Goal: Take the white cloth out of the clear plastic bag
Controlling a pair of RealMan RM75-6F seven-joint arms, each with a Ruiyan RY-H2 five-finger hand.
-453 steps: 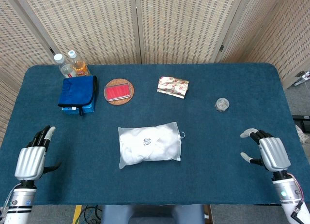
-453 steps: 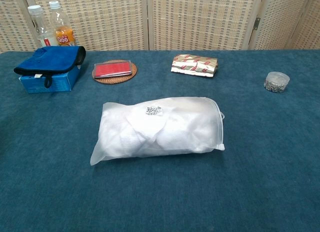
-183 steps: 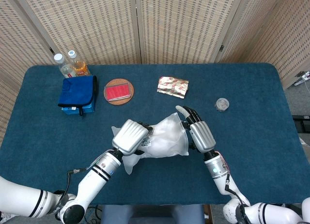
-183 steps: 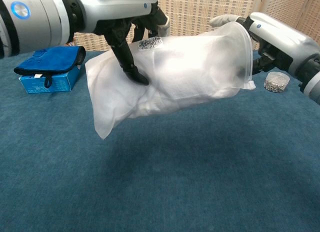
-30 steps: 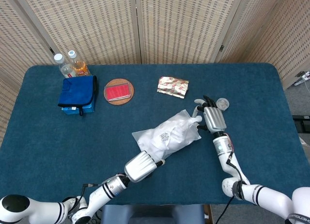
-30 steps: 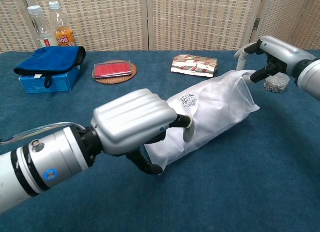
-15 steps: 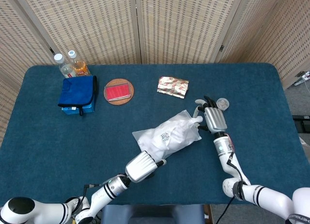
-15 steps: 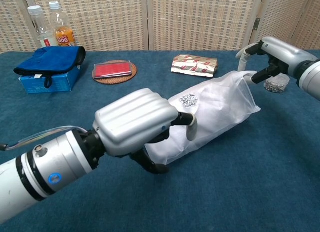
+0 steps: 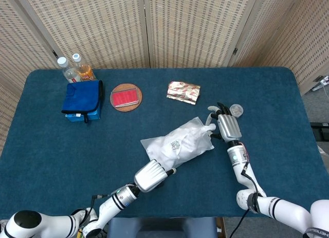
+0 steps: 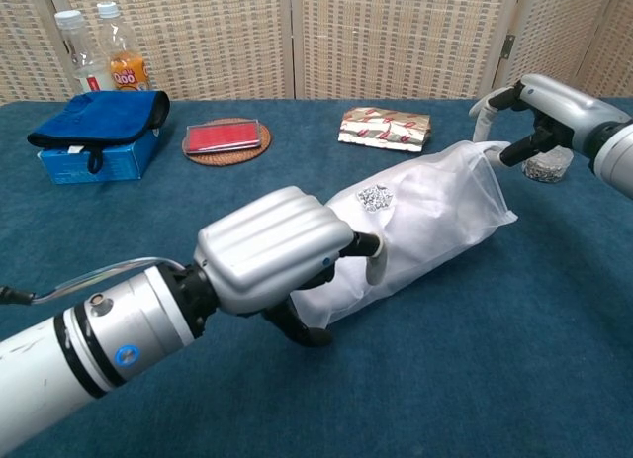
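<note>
1. I saw a blue table (image 9: 46, 145) with woven screens (image 9: 195, 27) behind.
2. The clear plastic bag (image 9: 180, 143) lay mid-table, white cloth (image 10: 415, 221) inside.
3. My left hand (image 10: 272, 255) gripped the bag's closed end; my right hand (image 9: 226, 126) pinched its mouth.
4. Only the head view showed both arms whole.

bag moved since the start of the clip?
Yes. The clear plastic bag has shifted right and turned diagonal: its open end now reaches toward the small clear container, below the gold foil packet, instead of lying flat mid-table.
</note>
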